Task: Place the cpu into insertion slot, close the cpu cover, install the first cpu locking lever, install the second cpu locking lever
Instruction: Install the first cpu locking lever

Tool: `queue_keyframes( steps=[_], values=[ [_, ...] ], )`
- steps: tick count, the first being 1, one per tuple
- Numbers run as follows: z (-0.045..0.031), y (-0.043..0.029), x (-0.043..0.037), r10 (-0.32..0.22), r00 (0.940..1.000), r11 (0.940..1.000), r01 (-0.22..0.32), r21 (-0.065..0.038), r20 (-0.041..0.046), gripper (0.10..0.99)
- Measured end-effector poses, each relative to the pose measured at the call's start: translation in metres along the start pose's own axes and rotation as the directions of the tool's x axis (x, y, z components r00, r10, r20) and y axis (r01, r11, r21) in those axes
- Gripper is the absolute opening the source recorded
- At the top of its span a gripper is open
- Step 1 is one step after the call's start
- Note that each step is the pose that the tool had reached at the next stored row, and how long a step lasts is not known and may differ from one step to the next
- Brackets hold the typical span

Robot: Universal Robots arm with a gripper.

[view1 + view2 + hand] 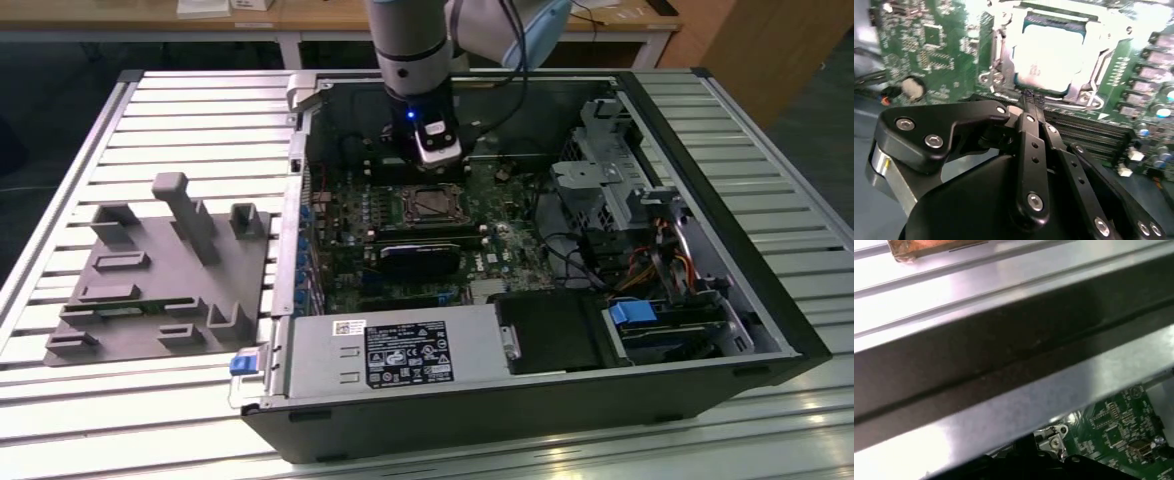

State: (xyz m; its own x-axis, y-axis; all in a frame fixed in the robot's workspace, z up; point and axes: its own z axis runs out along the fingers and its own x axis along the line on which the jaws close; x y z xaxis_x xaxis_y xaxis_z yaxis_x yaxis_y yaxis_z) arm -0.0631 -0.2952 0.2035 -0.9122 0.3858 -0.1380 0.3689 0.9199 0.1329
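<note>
The arm (407,40) was seen in the exterior view reaching straight down into the open computer case (767,330), its wrist held upright. The gripper (438,160) was poised just above the far edge of the insertion slot (430,203) on the green circuit board (340,215). In the second wrist view the gripper (1026,102) was shown with its black fingers (1030,145) drawn together at the tips and nothing held between them. Those tips were set close to the near edge of the socket. The cpu (1051,55) was seated in the slot, and the cpu cover (1002,47) appeared to lie flat around it. A grey fixture (160,270) was standing on the slatted table (200,130), beside the case.
</note>
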Motion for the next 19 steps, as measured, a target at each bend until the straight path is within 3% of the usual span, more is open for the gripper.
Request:
queue_keyframes(
  steps=[2, 3, 10, 14, 15, 16, 19],
  values=[
    [0.0004, 0.0008, -0.0021, 0.002, 0.9995, 0.9998, -0.001, 0.019, -0.0311, 0.102],
    [0.0006, 0.001, -0.0027, 0.003, 0.9993, 0.9998, -0.002, 0.021, -0.0377, 0.102],
    [-0.0009, 0.0013, -0.003, 0.003, 0.9993, 0.9998, -0.002, 0.022, -0.0379, 0.102],
    [-0.0082, 0.0023, -0.004, 0.003, 0.9993, 0.9998, -0.002, 0.022, -0.0379, 0.102],
    [-0.0177, 0.0036, -0.0053, 0.003, 0.9993, 0.9998, -0.002, 0.022, -0.0379, 0.102],
    [-0.0216, 0.0041, -0.0058, 0.003, 0.9993, 0.9998, -0.002, 0.022, -0.0379, 0.102],
    [-0.0269, 0.0048, -0.0066, 0.003, 0.9993, 0.9998, -0.002, 0.022, -0.0379, 0.102]
  ],
)
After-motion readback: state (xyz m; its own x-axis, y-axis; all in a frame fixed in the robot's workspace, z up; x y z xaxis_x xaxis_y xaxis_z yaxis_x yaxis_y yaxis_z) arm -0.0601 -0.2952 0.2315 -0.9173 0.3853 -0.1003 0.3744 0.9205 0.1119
